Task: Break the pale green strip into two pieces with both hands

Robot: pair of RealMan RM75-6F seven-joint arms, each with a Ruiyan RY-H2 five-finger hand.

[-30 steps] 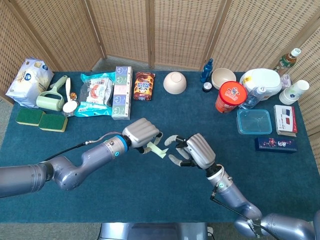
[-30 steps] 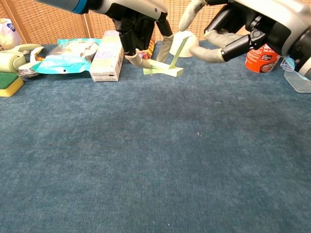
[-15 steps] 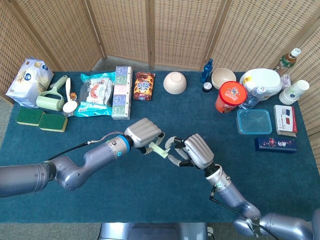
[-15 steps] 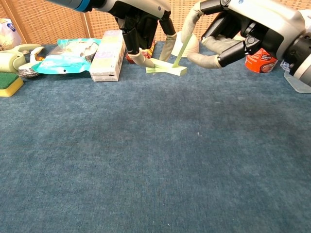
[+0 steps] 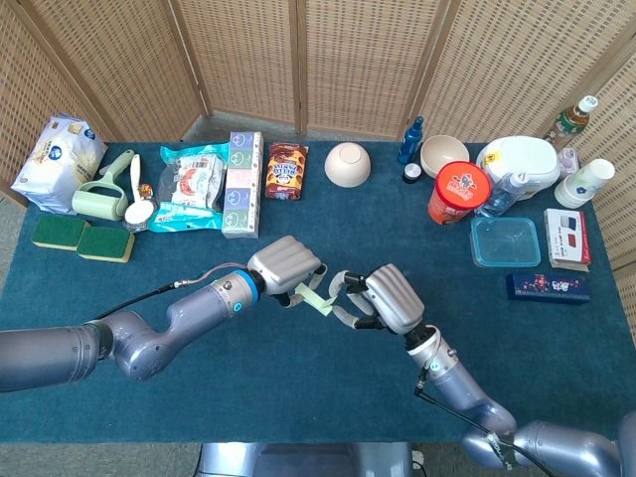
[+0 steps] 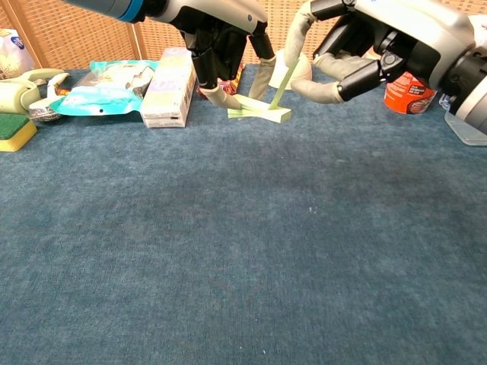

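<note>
The pale green strip [image 6: 262, 106] is held above the middle of the bench [image 5: 298, 397], between the two hands. In the chest view it shows a flat part held above the blue cloth and a thinner part rising at a slant toward the right hand; whether these are still joined cannot be told.

The left hand [image 5: 285, 264] grips the flat end in the air, its fingers [image 6: 219, 96] curled and touching the strip. The right hand [image 5: 383, 298] has the raised end between thumb and a finger, the remaining fingers loosely bent. Both hands therefore hold the strip.

Judgement on handling: the strip appears light, thin and fairly stiff, likely to snap or crease at the bend instead of stretching. The sound holds are at the two ends, close either side of the bend, so that the force falls on a short span. A thin, smooth piece may slip from a fingertip pinch if pulled and not bent.

Room: open cloth lies in front of and beside the hands. Behind them, well apart, stand a pastel box [image 5: 242, 184], a snack packet [image 5: 286, 170] and an upturned bowl [image 5: 348, 164]. An orange tub [image 5: 458, 192] and a clear lidded container [image 5: 507, 241] lie off to the right. Lifting or parting the hands sideways looks unobstructed; movement toward the rear row carries more risk.
</note>
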